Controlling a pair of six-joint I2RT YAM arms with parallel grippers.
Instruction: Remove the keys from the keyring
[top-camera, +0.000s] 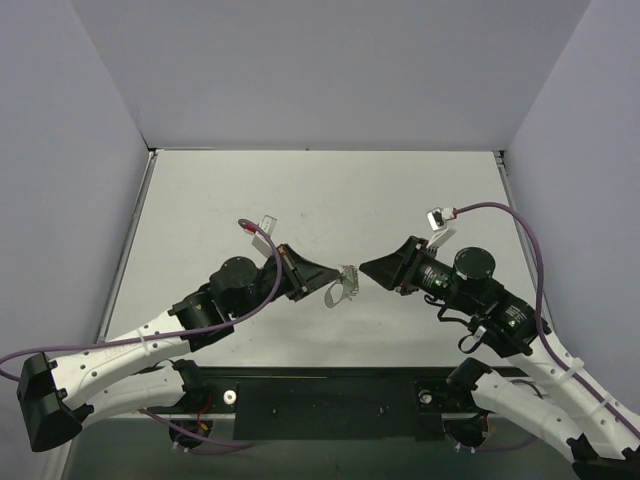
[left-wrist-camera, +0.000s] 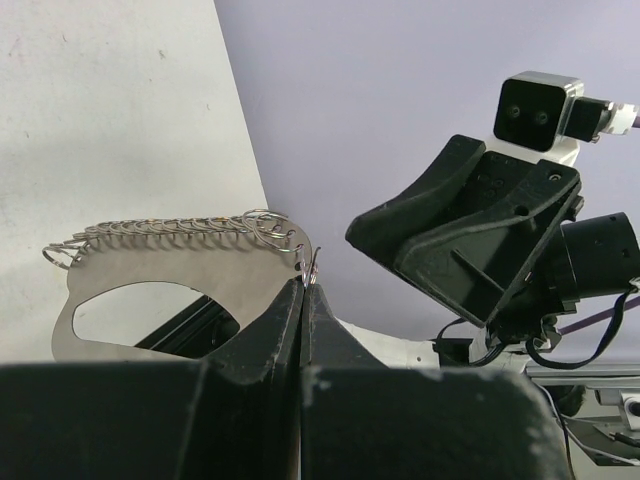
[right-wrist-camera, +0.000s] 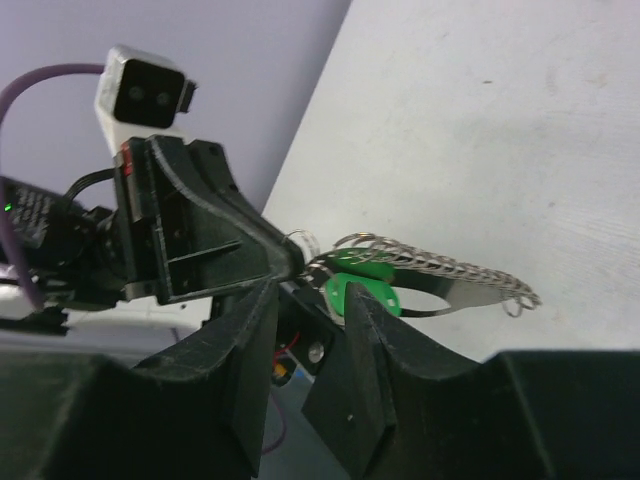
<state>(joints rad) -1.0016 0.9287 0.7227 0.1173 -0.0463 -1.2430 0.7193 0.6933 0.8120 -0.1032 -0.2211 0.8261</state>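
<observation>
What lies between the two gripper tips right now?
The keyring, pinched by the left gripper, carrying the green-headed key, close to the open right gripper; the top view shows it.

I see a keyring (left-wrist-camera: 170, 265) of dull grey metal, a key (right-wrist-camera: 362, 292) with a glossy green plastic head, and a matt, faintly scuffed table (top-camera: 300, 200).

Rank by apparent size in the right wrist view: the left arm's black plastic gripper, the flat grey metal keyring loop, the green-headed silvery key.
1. Black left gripper, clearly largest.
2. Flat grey metal keyring, seen nearly edge-on, so it looks thin.
3. Green-headed key, smallest.
</observation>
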